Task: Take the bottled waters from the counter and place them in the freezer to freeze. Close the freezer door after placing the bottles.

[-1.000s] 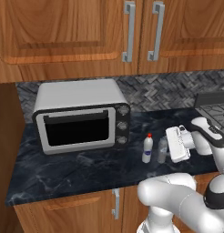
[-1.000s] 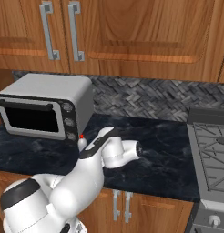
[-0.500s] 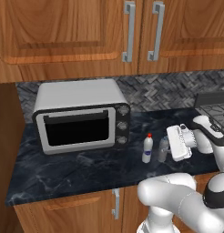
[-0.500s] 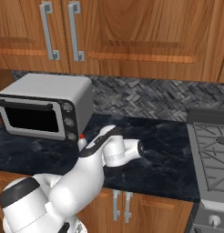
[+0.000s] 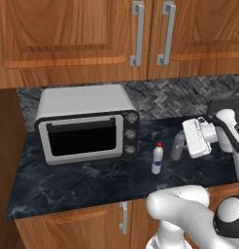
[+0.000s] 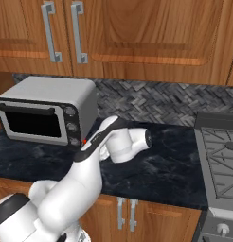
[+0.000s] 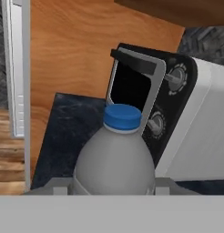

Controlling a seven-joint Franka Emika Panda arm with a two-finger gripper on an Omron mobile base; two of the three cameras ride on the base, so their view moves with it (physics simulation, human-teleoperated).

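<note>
Left base view: the gripper (image 5: 182, 146) is pinched on the greyish bottle (image 5: 178, 147) above the tabletop (image 5: 68, 180), right of the toaster oven (image 5: 87, 124); the red-capped bottle (image 5: 157, 159) stands nearer the oven — upright.

Hand view: the blue-capped bottle (image 7: 114, 157) sits between the fingers, in front of the oven (image 7: 177, 123).

Your gripper (image 5: 182, 145) is working in tight quarters: the red-capped bottle (image 5: 157, 158) is standing just beside the greyish bottle (image 5: 178, 146), and the toaster oven (image 5: 87, 124) is blocking the left. Bare counter (image 5: 82, 182) is lying open in front.
</note>
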